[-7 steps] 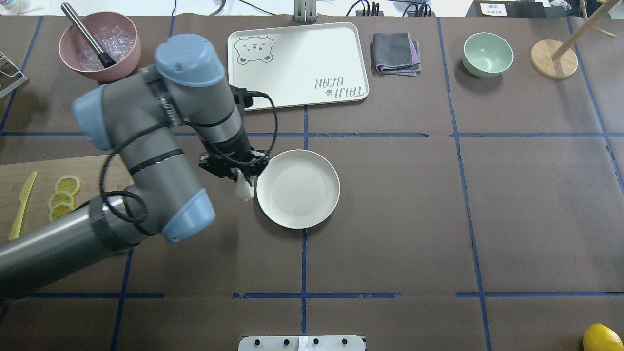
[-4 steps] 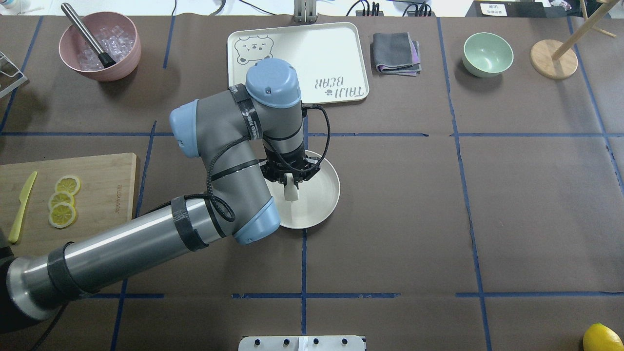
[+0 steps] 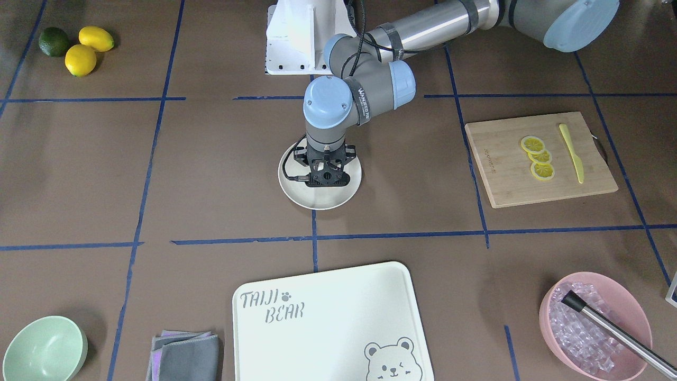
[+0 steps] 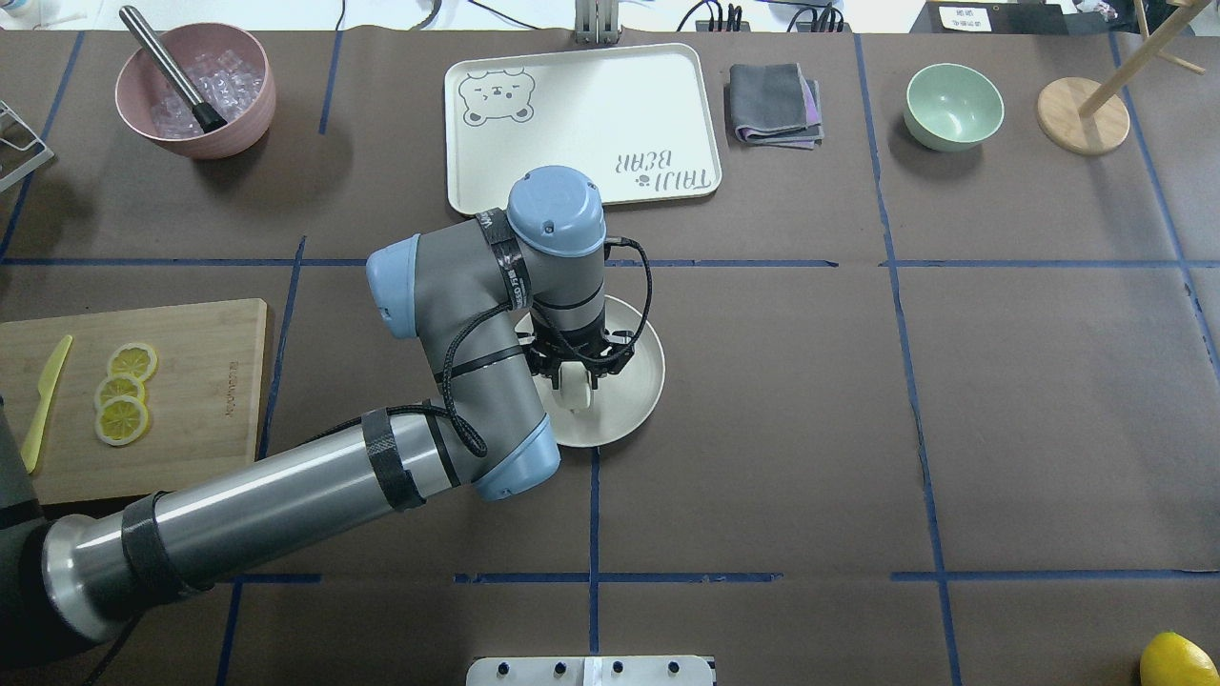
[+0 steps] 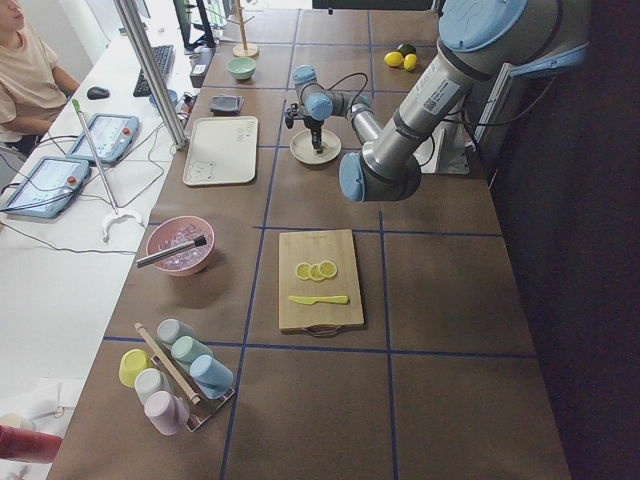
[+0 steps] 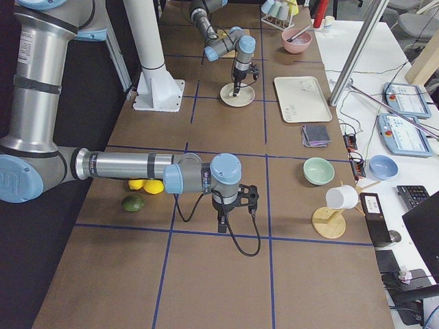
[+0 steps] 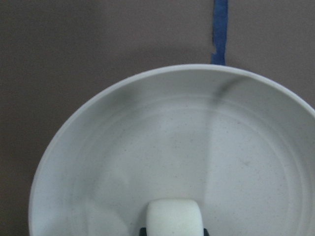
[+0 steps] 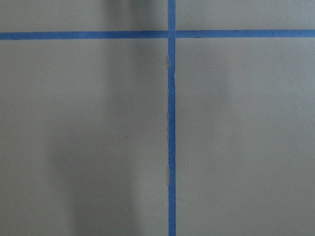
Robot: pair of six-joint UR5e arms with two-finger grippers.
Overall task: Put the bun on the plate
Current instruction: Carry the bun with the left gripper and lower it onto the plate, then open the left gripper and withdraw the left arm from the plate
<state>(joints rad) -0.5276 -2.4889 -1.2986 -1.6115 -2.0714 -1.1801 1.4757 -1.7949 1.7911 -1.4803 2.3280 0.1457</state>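
The bun (image 4: 577, 392), a small white lump, is low over the middle of the cream plate (image 4: 644, 381), and my left gripper (image 4: 575, 377) is opening around it, pointing straight down. In the left wrist view the bun (image 7: 174, 217) sits at the bottom edge between dark fingertips, with the plate (image 7: 246, 147) filling the frame below it. The front-facing view shows the left gripper (image 3: 328, 179) over the plate (image 3: 296, 197), with the bun hidden. My right gripper (image 6: 223, 223) hovers over bare table far off, and I cannot tell whether it is open or shut.
A white bear tray (image 4: 581, 124) lies behind the plate. A cutting board (image 4: 191, 381) with lemon slices (image 4: 122, 391) and a yellow knife (image 4: 43, 400) is at the left. A pink bowl (image 4: 195, 90), folded cloth (image 4: 774, 105) and green bowl (image 4: 953, 105) line the back.
My left arm swung right, carrying the bun from beside the plate's left rim to over its middle, and came lower.
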